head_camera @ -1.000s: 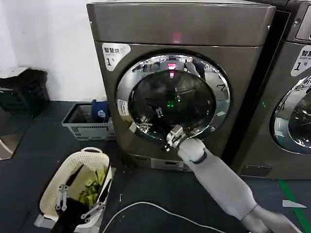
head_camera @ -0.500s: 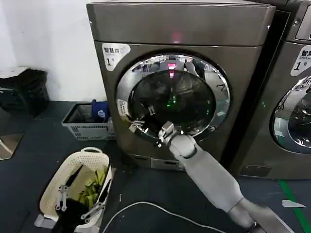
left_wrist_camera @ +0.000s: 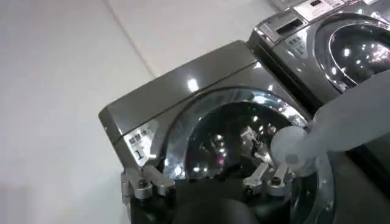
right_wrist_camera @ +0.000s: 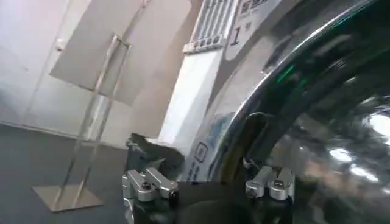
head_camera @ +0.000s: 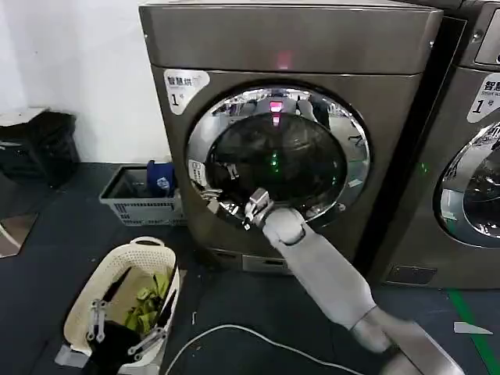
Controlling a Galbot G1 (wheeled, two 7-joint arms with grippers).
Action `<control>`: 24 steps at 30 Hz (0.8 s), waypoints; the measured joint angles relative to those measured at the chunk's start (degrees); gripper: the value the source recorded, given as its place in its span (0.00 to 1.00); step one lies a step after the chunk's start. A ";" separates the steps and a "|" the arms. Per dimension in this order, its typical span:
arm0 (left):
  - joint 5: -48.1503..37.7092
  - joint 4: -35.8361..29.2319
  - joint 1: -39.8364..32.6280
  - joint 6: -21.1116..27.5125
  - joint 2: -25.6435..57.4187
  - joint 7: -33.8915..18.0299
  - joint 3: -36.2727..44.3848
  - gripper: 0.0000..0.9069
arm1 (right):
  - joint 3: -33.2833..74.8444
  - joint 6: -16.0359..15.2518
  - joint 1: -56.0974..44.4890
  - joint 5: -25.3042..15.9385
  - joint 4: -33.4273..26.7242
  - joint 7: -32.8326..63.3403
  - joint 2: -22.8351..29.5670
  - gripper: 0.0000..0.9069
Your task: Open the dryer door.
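Gleaming round chrome-ringed dryer door (head_camera: 277,160), right claw (head_camera: 232,205) spread open against its lower-left rim.

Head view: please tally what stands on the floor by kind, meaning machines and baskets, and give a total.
Machines: 2, the dryer marked 1, with the right gripper at the lower left rim of the dryer door, and a second machine beside it.
Baskets: 2, a cream basket and a grey crate.
Total: 4
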 joint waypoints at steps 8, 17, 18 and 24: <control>-0.16 0.18 -0.05 0.04 -0.03 -0.02 -0.44 1.00 | -1.18 3.11 0.30 4.08 0.69 -8.32 -1.42 1.00; -4.15 1.35 -0.99 1.82 0.63 0.06 -3.00 1.00 | -2.83 3.29 -1.89 8.83 5.62 -15.09 -5.85 1.00; -4.87 1.49 -1.19 2.23 0.79 0.08 -3.44 1.00 | -2.84 3.48 -2.21 9.64 6.41 -16.13 -6.58 1.00; -10.21 1.72 -2.74 5.85 1.58 0.19 -6.79 1.00 | -2.00 4.30 -4.40 12.14 11.07 -21.15 -11.32 1.00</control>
